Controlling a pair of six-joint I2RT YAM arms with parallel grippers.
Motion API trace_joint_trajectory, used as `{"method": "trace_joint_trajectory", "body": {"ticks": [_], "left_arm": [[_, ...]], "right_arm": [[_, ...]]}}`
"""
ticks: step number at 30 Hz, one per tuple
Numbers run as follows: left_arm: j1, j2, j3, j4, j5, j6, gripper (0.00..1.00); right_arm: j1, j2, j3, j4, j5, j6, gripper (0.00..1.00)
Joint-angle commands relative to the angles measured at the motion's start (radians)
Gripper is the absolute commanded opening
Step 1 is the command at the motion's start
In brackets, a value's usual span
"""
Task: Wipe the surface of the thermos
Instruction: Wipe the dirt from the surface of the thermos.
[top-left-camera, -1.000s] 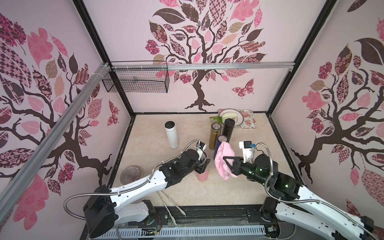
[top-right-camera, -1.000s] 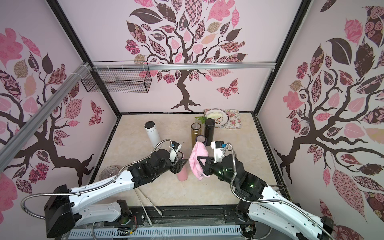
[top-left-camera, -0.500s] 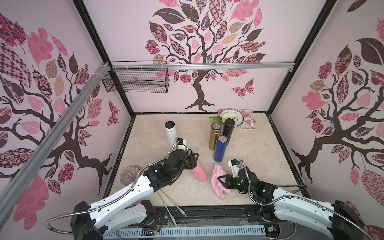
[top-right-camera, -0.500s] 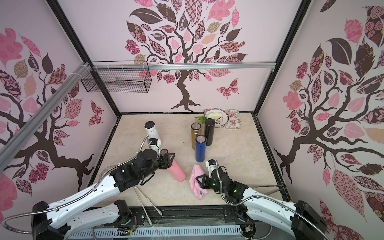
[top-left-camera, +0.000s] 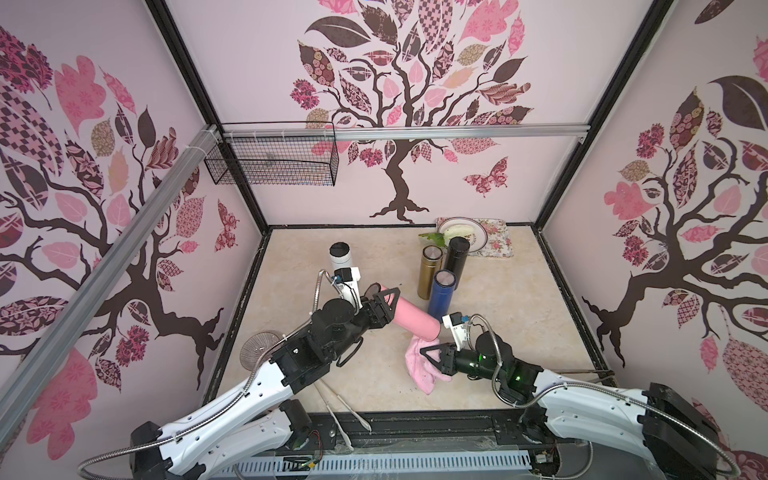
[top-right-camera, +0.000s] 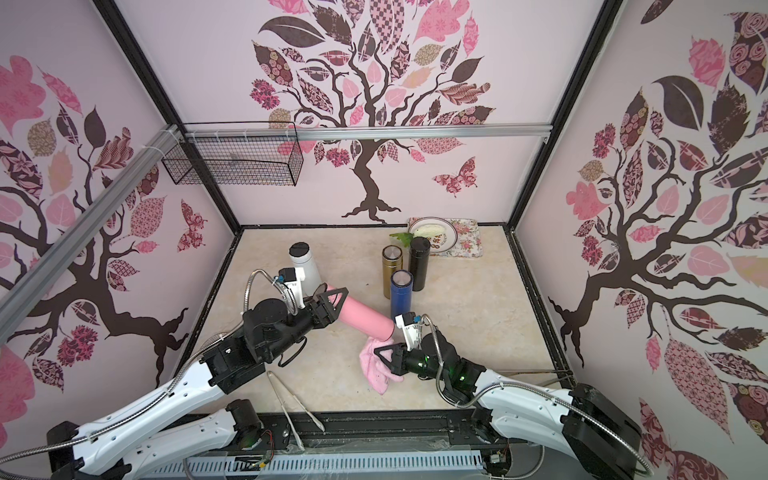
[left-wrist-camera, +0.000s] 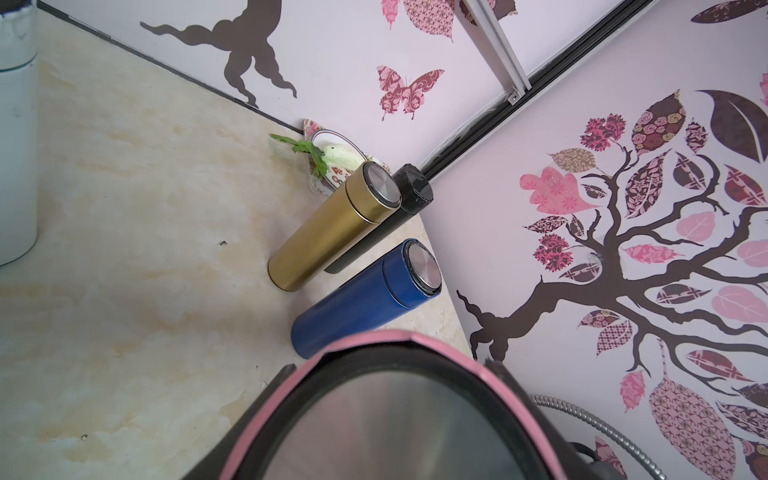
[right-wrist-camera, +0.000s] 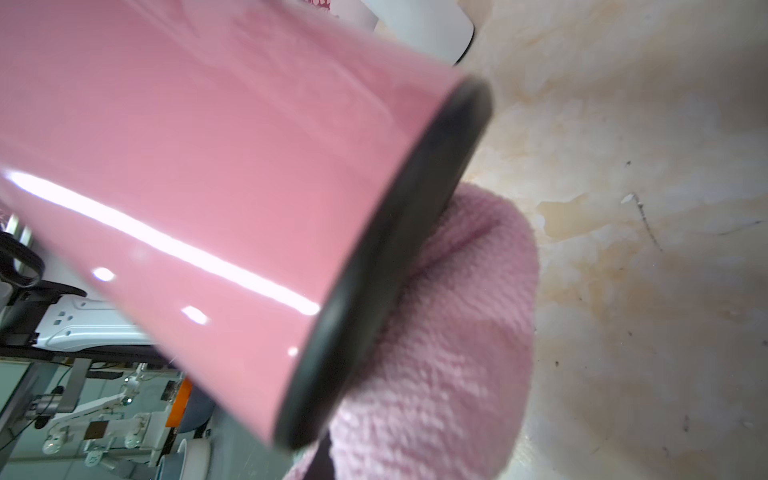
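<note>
The pink thermos (top-left-camera: 413, 319) is sitting mid-frame in both top views, tilted steeply. Its lid end is pointing upper left and its black-rimmed base lower right, just beside the blue bottle (top-left-camera: 441, 293). In the right wrist view the base (right-wrist-camera: 386, 266) is pressing on, or just over, the pink cloth (right-wrist-camera: 449, 332); contact is looking likely but cannot be told for sure.

Handling, as a judgement: the body is stiff metal with a glossy coat that is throwing bright glints, so it is probably slippery under hard fingers. It is likely light if empty, and its fill cannot be seen. It is not looking fragile, though it could roll if dropped on the table (top-left-camera: 291, 270). The best hold is looking like the lid end, which is leaving the long body free for wiping.

The left gripper (top-left-camera: 384, 306) is doing exactly that. Its jaws are clamping wide open around the upper body just below the lid, which is filling the bottom of the left wrist view (left-wrist-camera: 395, 415).

The right gripper (top-left-camera: 430, 359), lower right of centre, is pinching fully closed on a bunched fold of cloth. The rest of the cloth is spilling onto the table below it. The cloth is soft, fluffy and floppy, so only the gripped wad is going to press firmly.
</note>
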Motion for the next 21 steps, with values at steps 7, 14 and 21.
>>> {"method": "trace_joint_trajectory", "body": {"ticks": [7, 14, 21], "left_arm": [[-0.006, -0.038, 0.075, -0.168, 0.026, 0.119, 0.00], [-0.006, -0.027, 0.046, -0.100, 0.054, 0.097, 0.00], [-0.006, -0.034, -0.030, 0.083, 0.061, 0.041, 0.00]], "right_arm": [[0.004, -0.176, 0.178, -0.354, 0.190, -0.209, 0.00], [0.005, -0.265, 0.133, -0.239, 0.213, -0.176, 0.00], [0.004, -0.071, 0.007, 0.124, 0.027, -0.081, 0.00]]}}
